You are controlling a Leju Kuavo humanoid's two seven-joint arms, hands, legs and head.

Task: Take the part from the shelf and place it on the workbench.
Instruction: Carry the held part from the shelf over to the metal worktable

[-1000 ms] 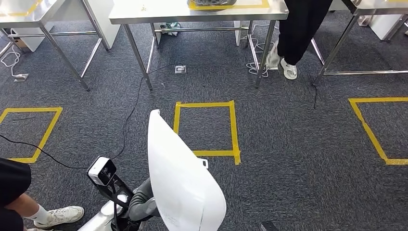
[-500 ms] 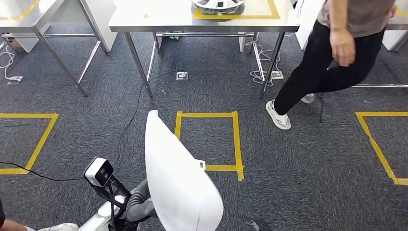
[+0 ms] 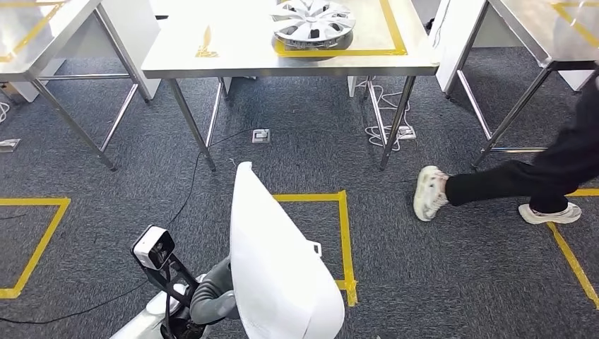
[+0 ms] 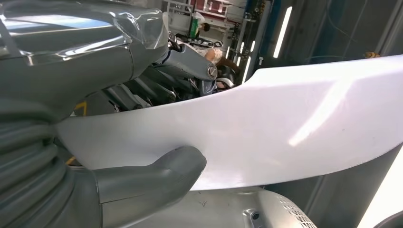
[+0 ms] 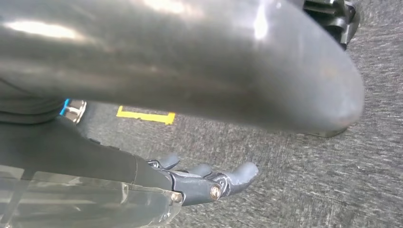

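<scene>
Gripping the white panel [image 3: 279,275] by its lower edge, the left robot hand [image 4: 119,185] carries it upright toward the surface [image 3: 233,60]; it looks light, stiff and slippery, while the right robot hand [image 5: 209,183] hangs loosely apart, holding nothing.

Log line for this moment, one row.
phase: carrying to workbench | left hand: holds white part | right hand: empty, over carpet | person crossing on right

panel [image 3: 282,275]: plain glossy white | left hand [image 4: 142,178]: grey thumb, darker fingers | carpet [image 3: 452,282]: speckled dark grey | floor tape [image 3: 344,233]: yellow squares | desk [image 3: 233,49]: pale steel, yellow tape outline | hubcap [image 3: 313,19]: silver | person's trousers [image 3: 544,176]: black | shoes [image 3: 428,192]: white
</scene>
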